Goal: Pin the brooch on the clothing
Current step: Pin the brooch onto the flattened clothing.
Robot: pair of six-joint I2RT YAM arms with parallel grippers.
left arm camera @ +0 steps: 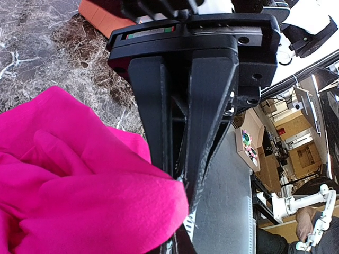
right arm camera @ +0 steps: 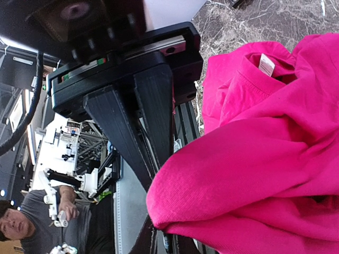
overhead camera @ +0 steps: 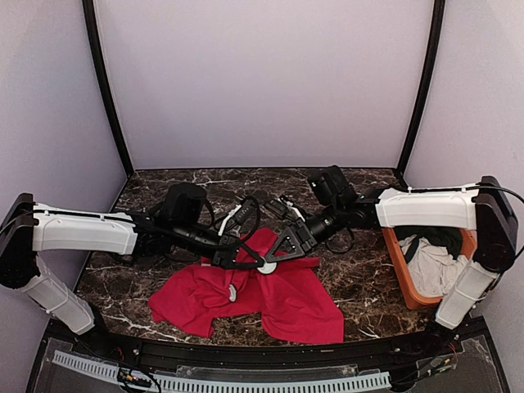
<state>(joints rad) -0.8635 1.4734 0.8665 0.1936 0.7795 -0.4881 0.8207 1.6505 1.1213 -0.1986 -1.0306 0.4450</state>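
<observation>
Pinching one red T-shirt [overhead camera: 282,307], left hand [overhead camera: 239,262], right hand [overhead camera: 274,254], one orange bin [overhead camera: 397,270]

Soft, even overhead light leaves faint shadows under the crumpled bright red fabric T-shirt [overhead camera: 278,303], rendered oversaturated magenta in both wrist views, whose backgrounds blur slightly.

Red T-shirt [overhead camera: 286,307]; dark, white-veined marble table [overhead camera: 360,282]; orange bin [overhead camera: 395,262] holding seemingly white cloth [overhead camera: 434,266].

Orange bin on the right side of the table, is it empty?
No, the orange bin holds a white cloth and a dark garment.
</observation>
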